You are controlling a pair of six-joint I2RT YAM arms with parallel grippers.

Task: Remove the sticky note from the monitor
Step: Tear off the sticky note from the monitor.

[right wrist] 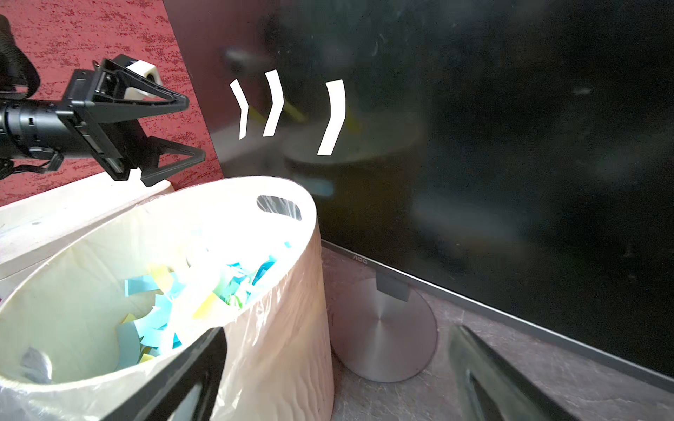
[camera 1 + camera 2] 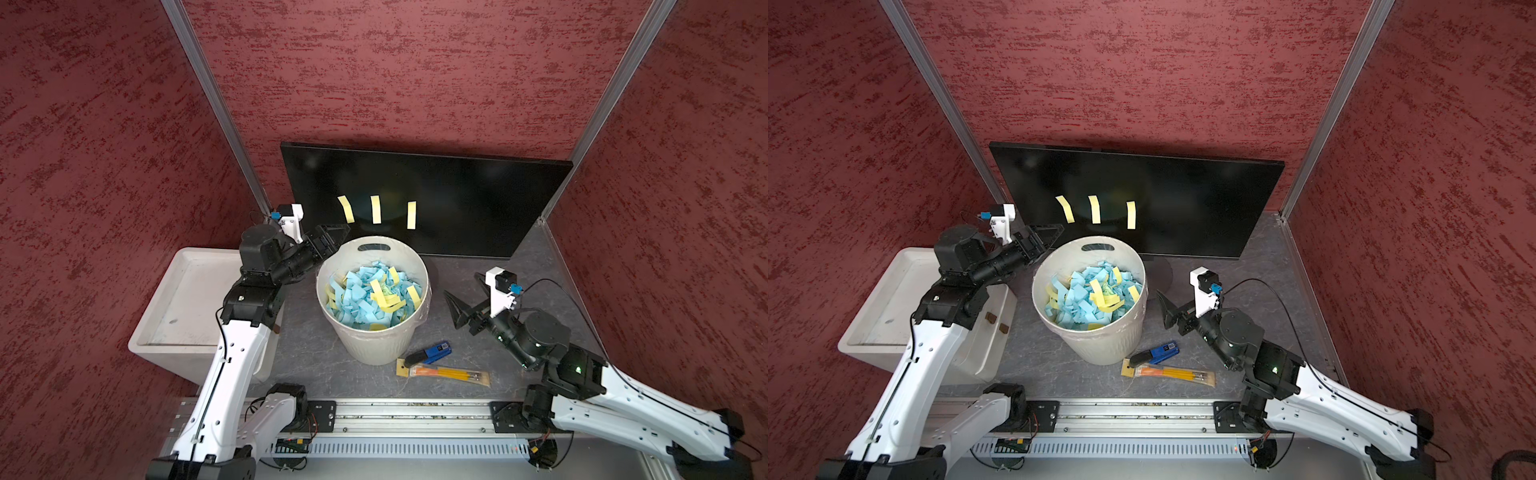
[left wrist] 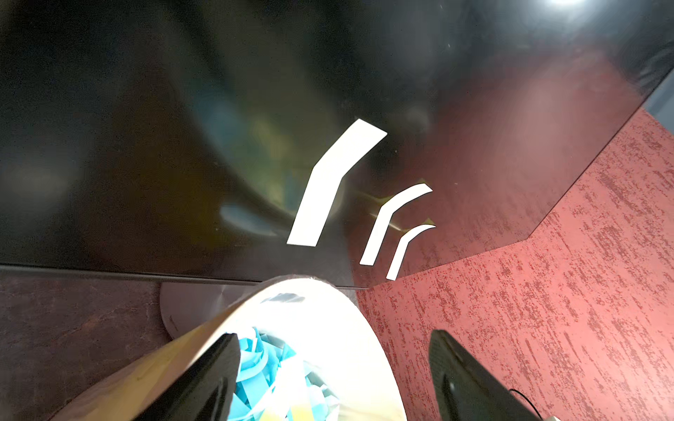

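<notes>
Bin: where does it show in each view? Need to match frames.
Top view: bin mid-table, in front of the monitor.
Top view: same spot.
Left wrist: close up, framed by the left hand.
Right wrist: large and near, beside the monitor's round stand.
Shared landmark: three notes on the screen behind the bin, seen in all four views.

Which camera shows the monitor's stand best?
Right wrist view: the round silver stand shows almost whole, beside the bin. The left wrist view catches only a part behind the bin's rim; in a top view, just its edge peeks out.
</notes>
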